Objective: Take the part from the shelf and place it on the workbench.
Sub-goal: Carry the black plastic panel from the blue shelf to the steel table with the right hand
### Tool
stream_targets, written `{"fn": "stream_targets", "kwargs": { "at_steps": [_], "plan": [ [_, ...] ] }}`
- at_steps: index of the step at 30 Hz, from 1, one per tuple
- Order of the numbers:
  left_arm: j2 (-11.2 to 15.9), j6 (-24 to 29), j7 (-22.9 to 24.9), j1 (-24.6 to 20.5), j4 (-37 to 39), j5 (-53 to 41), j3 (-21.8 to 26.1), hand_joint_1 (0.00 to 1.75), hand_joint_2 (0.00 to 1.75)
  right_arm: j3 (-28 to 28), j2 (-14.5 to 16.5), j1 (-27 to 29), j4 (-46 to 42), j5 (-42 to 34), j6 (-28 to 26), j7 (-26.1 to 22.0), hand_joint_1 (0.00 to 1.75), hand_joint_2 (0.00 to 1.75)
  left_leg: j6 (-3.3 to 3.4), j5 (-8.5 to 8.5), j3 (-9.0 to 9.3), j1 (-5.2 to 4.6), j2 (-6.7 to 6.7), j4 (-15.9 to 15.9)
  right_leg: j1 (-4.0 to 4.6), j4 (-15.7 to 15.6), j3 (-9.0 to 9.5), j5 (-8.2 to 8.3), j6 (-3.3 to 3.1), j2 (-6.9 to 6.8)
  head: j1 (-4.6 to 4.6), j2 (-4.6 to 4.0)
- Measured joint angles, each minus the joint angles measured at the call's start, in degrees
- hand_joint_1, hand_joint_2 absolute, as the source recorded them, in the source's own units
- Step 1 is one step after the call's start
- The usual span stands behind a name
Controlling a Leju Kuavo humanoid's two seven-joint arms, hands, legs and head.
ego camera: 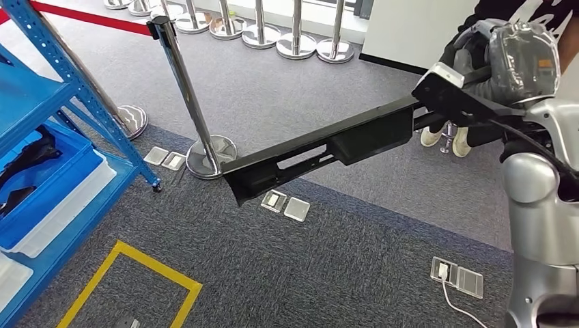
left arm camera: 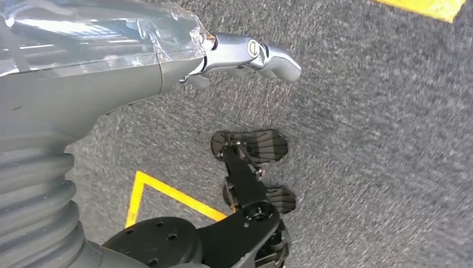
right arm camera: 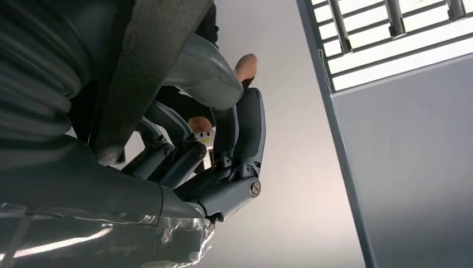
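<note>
My right hand (ego camera: 495,61), wrapped in clear plastic, is raised at the upper right of the head view and grips one end of the long black part (ego camera: 321,147). The part slants down and to the left over the carpet, held in the air. In the right wrist view the dark fingers (right arm camera: 240,134) curl around the black part (right arm camera: 150,61). My left hand (left arm camera: 240,56) hangs over the grey carpet with nothing in it. The blue shelf (ego camera: 75,89) stands at the left, and its blue bin (ego camera: 51,191) holds more black parts (ego camera: 27,160).
A chrome stanchion (ego camera: 191,102) with a red belt stands just beyond the part's free end, with more posts along the back. A person's white shoes (ego camera: 447,137) are behind my right hand. A yellow floor marking (ego camera: 130,273) and floor sockets (ego camera: 456,273) lie on the carpet.
</note>
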Motion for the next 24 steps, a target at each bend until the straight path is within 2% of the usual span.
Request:
{"fn": "stream_targets", "kwargs": {
  "at_steps": [2,4,5,6,7,8,9,11,12,13,15,16,18,19,21,22,23,24],
  "plan": [
    [0.00,0.00,0.06,-0.06,0.00,-0.01,0.00,0.00,1.75,0.00,-0.02,-0.15,-0.02,-0.01,-0.01,0.00,1.75,1.75,-0.53,-1.69,-0.67,0.26,-1.36,2.09,-0.17,-0.26,0.05,0.27,-0.68,0.62,-0.36,0.00],
    [-0.01,0.00,0.08,0.04,0.00,-0.01,0.00,0.00,1.75,0.03,0.01,-0.27,-0.03,-0.01,-0.01,0.00,1.75,1.75,-0.85,-5.27,-3.44,0.42,-3.33,8.55,-0.15,-0.37,0.06,0.38,-1.14,1.27,-1.01,0.00],
    [-0.02,0.00,0.10,0.15,0.00,0.00,0.00,0.00,1.75,0.06,0.02,-0.27,-0.02,0.00,-0.01,0.00,1.75,1.75,-0.91,-6.91,-5.28,0.44,-3.76,12.49,-0.08,-0.36,0.03,0.39,-1.25,1.70,-1.36,0.00],
    [-0.03,0.01,0.14,0.25,0.00,0.01,0.00,0.00,1.75,0.09,0.04,-0.25,-0.02,0.00,0.00,0.00,1.75,1.75,-0.92,-7.74,-6.72,0.44,-3.94,15.41,-0.02,-0.33,0.02,0.39,-1.30,2.20,-1.63,0.00],
    [-0.04,0.04,0.17,0.32,0.00,0.01,0.00,0.00,1.75,0.10,0.06,-0.25,-0.01,0.00,0.00,0.00,1.75,1.75,-0.86,-7.52,-7.37,0.44,-4.01,16.55,0.03,-0.28,0.01,0.39,-1.32,2.74,-1.83,0.00],
    [-0.04,0.08,0.21,0.36,0.00,0.02,0.00,0.00,1.75,0.11,0.07,-0.26,-0.01,0.00,0.00,0.00,1.75,1.75,-0.72,-6.16,-6.94,0.44,-4.09,15.31,0.06,-0.21,0.03,0.38,-1.31,3.31,-1.99,0.00],
    [-0.04,0.14,0.23,0.36,0.00,0.03,0.00,0.00,1.75,0.11,0.08,-0.27,-0.01,-0.01,-0.01,0.00,1.75,1.75,-0.50,-3.97,-5.60,0.45,-4.45,12.05,0.06,-0.11,0.06,0.34,-1.26,3.87,-2.15,0.00],
    [-0.02,0.22,0.22,0.38,0.01,0.06,0.00,0.00,1.75,0.11,0.09,-0.32,0.00,-0.01,-0.03,0.00,1.75,1.75,-0.04,-0.32,-2.61,0.59,-6.43,4.50,0.06,0.25,-0.14,0.21,-1.01,5.00,-2.45,0.00],
    [-0.01,0.24,0.21,0.40,0.01,0.07,0.00,0.00,1.75,0.13,0.10,-0.38,0.01,-0.01,-0.06,0.00,1.75,1.75,0.07,0.49,-1.74,0.63,-7.25,2.14,0.03,0.41,-0.38,0.20,-0.80,5.49,-2.52,0.00],
    [0.00,0.24,0.21,0.41,0.01,0.08,0.00,0.00,1.75,0.15,0.11,-0.42,0.02,-0.02,-0.09,0.00,1.75,1.75,0.15,0.55,-1.45,0.58,-7.73,1.16,-0.04,0.50,-0.64,0.24,-0.54,6.00,-2.52,0.00],
    [0.00,0.25,0.21,0.33,0.00,0.10,0.00,0.00,1.75,0.17,0.08,-0.45,0.04,-0.07,-0.13,0.02,1.75,1.75,0.40,0.59,-1.31,0.43,-7.00,0.70,-0.28,0.40,-0.96,0.43,0.14,6.89,-2.48,0.00],
    [0.00,0.26,0.23,0.24,0.00,0.11,0.00,0.00,1.75,0.16,0.01,-0.45,0.05,-0.11,-0.13,0.04,1.75,1.75,0.70,0.77,-1.16,0.43,-6.49,0.34,-0.34,0.63,-1.08,0.21,0.44,6.57,-2.42,0.00],
    [0.00,0.26,0.27,0.10,0.00,0.17,0.00,0.00,1.75,0.14,-0.12,-0.59,0.08,-0.15,-0.14,0.11,1.75,1.75,1.34,1.17,-0.86,0.54,-5.40,-0.43,-0.29,3.81,-2.51,-1.93,0.94,4.39,-1.89,0.00],
    [0.00,0.26,0.32,0.10,0.00,0.19,0.00,0.00,1.75,0.14,-0.15,-0.66,0.12,-0.16,-0.15,0.14,1.75,1.75,1.52,1.25,-0.80,0.48,-4.86,-0.54,-0.30,7.01,-3.95,-3.70,1.13,3.05,-1.49,0.00],
    [0.00,0.26,0.39,0.24,0.00,0.22,0.00,0.00,1.75,0.15,-0.15,-0.70,0.27,-0.16,-0.16,0.17,1.75,1.75,1.68,1.21,-0.84,0.35,-3.79,-0.51,-0.46,13.94,-7.19,-6.57,1.50,1.96,-0.85,0.00],
    [0.00,0.26,0.42,0.28,0.00,0.23,0.00,0.00,1.75,0.15,-0.15,-0.67,0.38,-0.16,-0.19,0.17,1.75,1.75,1.70,1.16,-0.84,0.32,-3.26,-0.46,-0.54,15.63,-7.97,-6.75,1.60,1.77,-0.64,0.00],
    [0.00,0.26,0.42,0.29,0.00,0.25,0.00,0.00,1.75,0.15,-0.15,-0.69,0.49,-0.15,-0.22,0.17,1.75,1.75,1.68,1.08,-0.83,0.31,-2.74,-0.40,-0.60,15.04,-7.63,-5.79,1.66,1.59,-0.43,0.00],
    [0.00,0.26,0.42,0.25,0.00,0.27,0.00,0.00,1.75,0.15,-0.15,-0.77,0.57,-0.15,-0.26,0.17,1.75,1.75,1.58,0.97,-0.79,0.33,-2.28,-0.31,-0.63,12.28,-6.23,-3.97,1.66,1.29,-0.20,0.00]
  ]
}}
